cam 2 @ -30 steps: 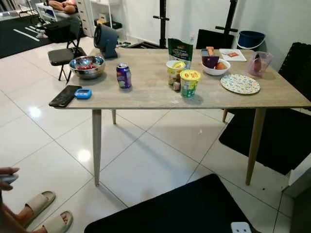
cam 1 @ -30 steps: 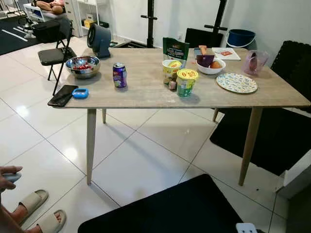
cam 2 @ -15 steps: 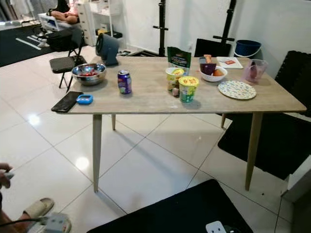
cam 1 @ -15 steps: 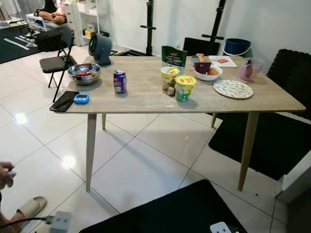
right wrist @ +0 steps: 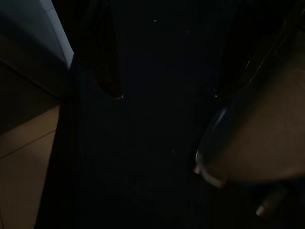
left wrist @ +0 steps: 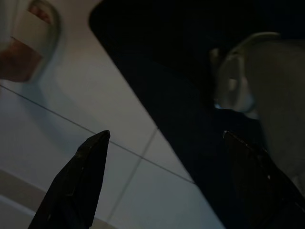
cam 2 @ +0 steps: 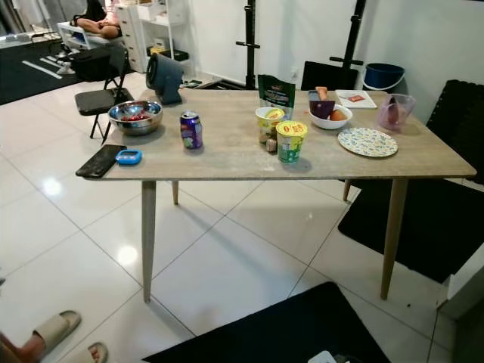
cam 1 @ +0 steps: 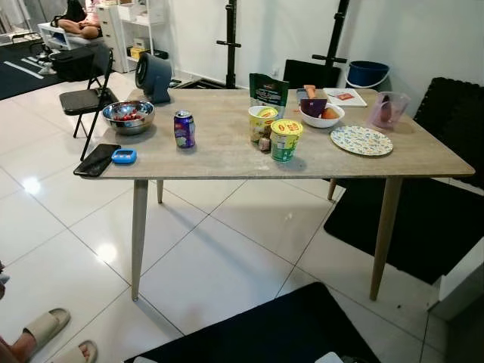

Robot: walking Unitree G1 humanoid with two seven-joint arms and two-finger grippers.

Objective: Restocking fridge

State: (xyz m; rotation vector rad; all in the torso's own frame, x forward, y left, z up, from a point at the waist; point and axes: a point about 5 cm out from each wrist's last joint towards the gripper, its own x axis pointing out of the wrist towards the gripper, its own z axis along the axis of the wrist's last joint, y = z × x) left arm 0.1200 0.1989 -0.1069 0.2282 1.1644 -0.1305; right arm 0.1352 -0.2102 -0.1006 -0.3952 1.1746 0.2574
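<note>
A wooden table (cam 1: 227,151) stands ahead of me. On it are a purple drink can (cam 1: 184,128), two yellow-lidded green cups (cam 1: 286,139), a green bag (cam 1: 268,89), a white bowl of fruit (cam 1: 321,113), a patterned plate (cam 1: 361,140), a pink jug (cam 1: 384,110) and a steel bowl (cam 1: 128,116). Both arms hang low. The left gripper (left wrist: 164,136) is open over white tile and a black mat, holding nothing. The right gripper (right wrist: 167,95) is open in deep shade over the dark mat.
A black phone (cam 1: 97,159) and a small blue device (cam 1: 123,156) lie at the table's near left corner. A black mat (cam 1: 257,333) covers the floor at my feet. A person's sandalled foot (cam 1: 45,329) is at lower left. A folding chair (cam 1: 83,91) stands far left.
The camera has tilted up and shifted a little, so the table sits slightly differently in frame. The person's hand at the left edge has dropped out of view. Nothing on the table moved.
</note>
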